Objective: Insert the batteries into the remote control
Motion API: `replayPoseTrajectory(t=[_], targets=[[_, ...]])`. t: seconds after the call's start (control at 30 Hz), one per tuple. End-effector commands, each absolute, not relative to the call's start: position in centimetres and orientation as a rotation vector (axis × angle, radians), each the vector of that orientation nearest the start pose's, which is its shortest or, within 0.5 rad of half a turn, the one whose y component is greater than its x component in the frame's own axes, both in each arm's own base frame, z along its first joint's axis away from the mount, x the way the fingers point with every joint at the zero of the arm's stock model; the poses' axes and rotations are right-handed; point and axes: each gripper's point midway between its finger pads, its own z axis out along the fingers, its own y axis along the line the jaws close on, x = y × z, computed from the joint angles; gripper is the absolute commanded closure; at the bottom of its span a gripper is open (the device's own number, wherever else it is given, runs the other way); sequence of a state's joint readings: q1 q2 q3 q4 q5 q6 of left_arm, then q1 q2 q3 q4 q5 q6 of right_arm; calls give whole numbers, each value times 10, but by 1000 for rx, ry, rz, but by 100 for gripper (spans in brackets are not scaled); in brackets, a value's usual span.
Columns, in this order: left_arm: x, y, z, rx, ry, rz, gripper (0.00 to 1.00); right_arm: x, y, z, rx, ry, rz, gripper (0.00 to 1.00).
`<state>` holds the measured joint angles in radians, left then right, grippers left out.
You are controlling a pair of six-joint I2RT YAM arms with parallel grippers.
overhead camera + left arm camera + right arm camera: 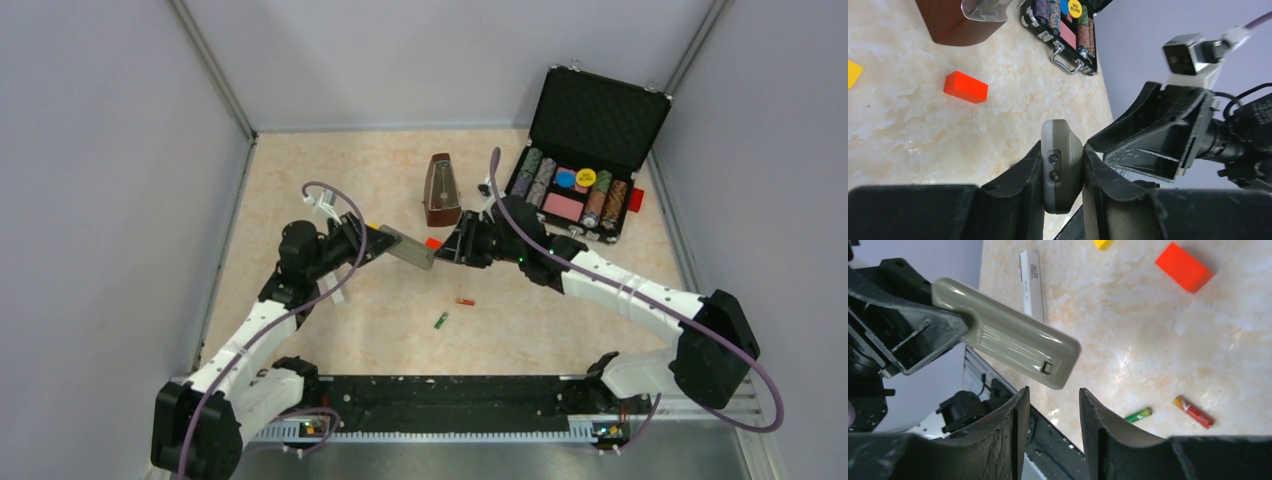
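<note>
Left end effector (pixel 1062 150): closed on one end of the remote control (pixel 1008 335), which is clamped between both fingers.
Right end effector (pixel 1052 395): open, with nothing between the fingers; the free end of the remote control is seen just ahead of the gap, and contact cannot be told.
Remote control: held in the air above the middle of the bench (pixel 380 330), stretched between the two end effectors. A smooth panel with a small catch is shown on the face turned toward the right wrist camera.
Batteries: both are laid loose on the bench, between its middle and its near edge. The red-orange battery (pixel 464 301) is placed slightly farther from the near edge. The green battery (pixel 440 320) is placed near it, and the two are not touching.
Red-orange block (pixel 432 242): set on the bench near the middle, beneath the held remote control.
Yellow block (pixel 853 72): seen only in part, on the bench not far from the red-orange block.
White bar (pixel 1031 285): laid flat toward the left edge.
Metronome (pixel 441 190): stood upright between the middle and the far edge.
Chip case (pixel 585 150): opened at the far right corner, with rows of chips shown inside.
</note>
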<state>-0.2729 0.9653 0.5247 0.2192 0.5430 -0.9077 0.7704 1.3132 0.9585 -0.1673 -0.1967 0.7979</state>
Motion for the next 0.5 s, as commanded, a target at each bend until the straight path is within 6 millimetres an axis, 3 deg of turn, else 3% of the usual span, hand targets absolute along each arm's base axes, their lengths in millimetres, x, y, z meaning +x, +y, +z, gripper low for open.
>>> replayPoseTrajectory(t=[0.0,0.17,0.47], targets=[[274,-192,231,-209,1820,-1275,100,242,333,236,171,2155,1358,62],[273,-189,237,-244,1804,-1280,100,244,338,256,200,2103,1421,62],[272,-189,237,-275,1801,-1300,100,241,356,251,198,2139,1516,60]])
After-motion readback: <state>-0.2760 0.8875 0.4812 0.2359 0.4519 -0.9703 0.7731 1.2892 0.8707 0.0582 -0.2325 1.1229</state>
